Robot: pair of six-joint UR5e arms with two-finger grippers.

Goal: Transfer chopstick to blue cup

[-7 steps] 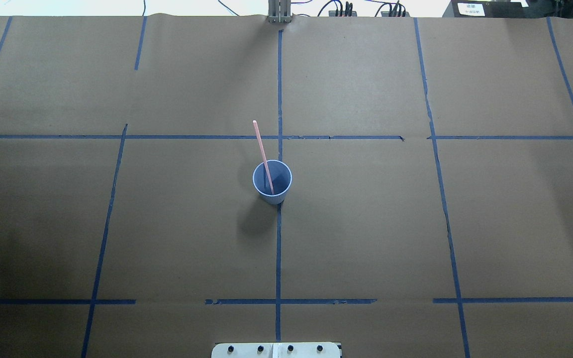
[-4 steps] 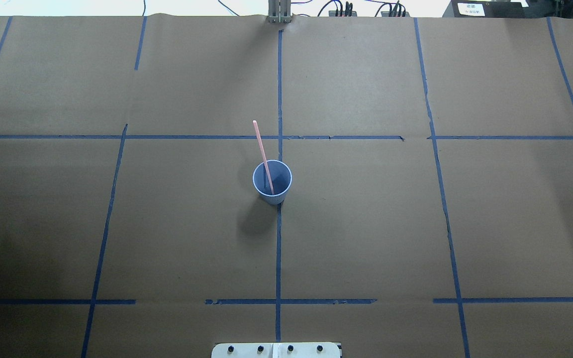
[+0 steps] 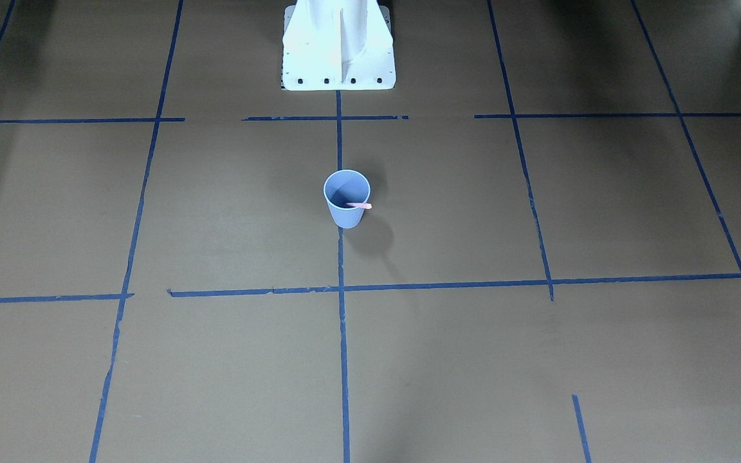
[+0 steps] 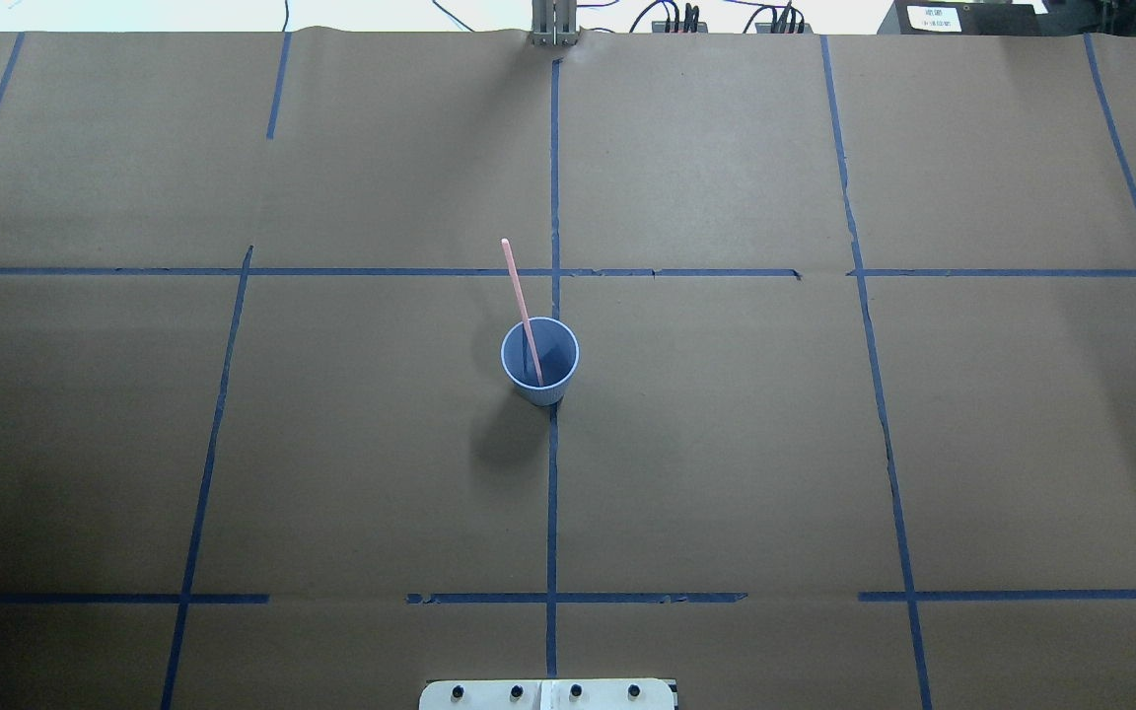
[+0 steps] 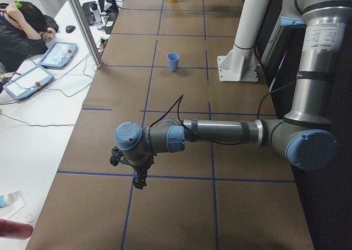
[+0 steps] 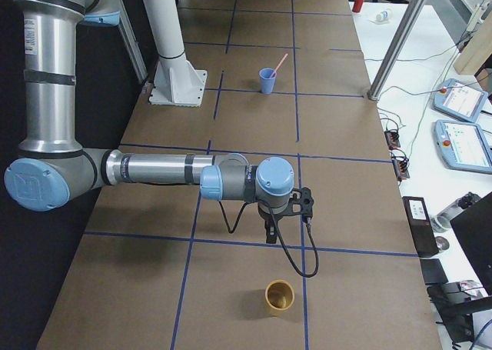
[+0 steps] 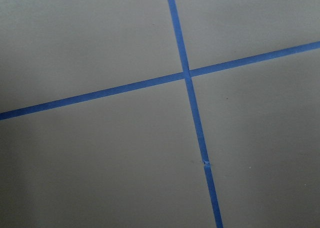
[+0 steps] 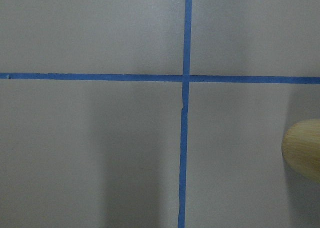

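left arm (image 5: 220,132): silver tube, blue caps (image 5: 127,135) | left hand (image 5: 138,181): black

Matt brown paper (image 4: 726,444) covers the table, crossed by smooth blue tape (image 4: 551,493) with a faint sheen. The blue cup (image 3: 347,217) has a matt, faintly ribbed wall. The chopstick (image 4: 517,286) looks smooth and dull. The left arm (image 5: 220,133) and right arm (image 6: 154,168) have satin grey metal tubes and glossy blue plastic caps (image 6: 274,178). The white pedestal (image 3: 338,45) shines like painted metal.

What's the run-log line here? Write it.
stick: in cup, leaning on rim | left pincer: far from cup, grip unclear | right pincer: same | task: looks done
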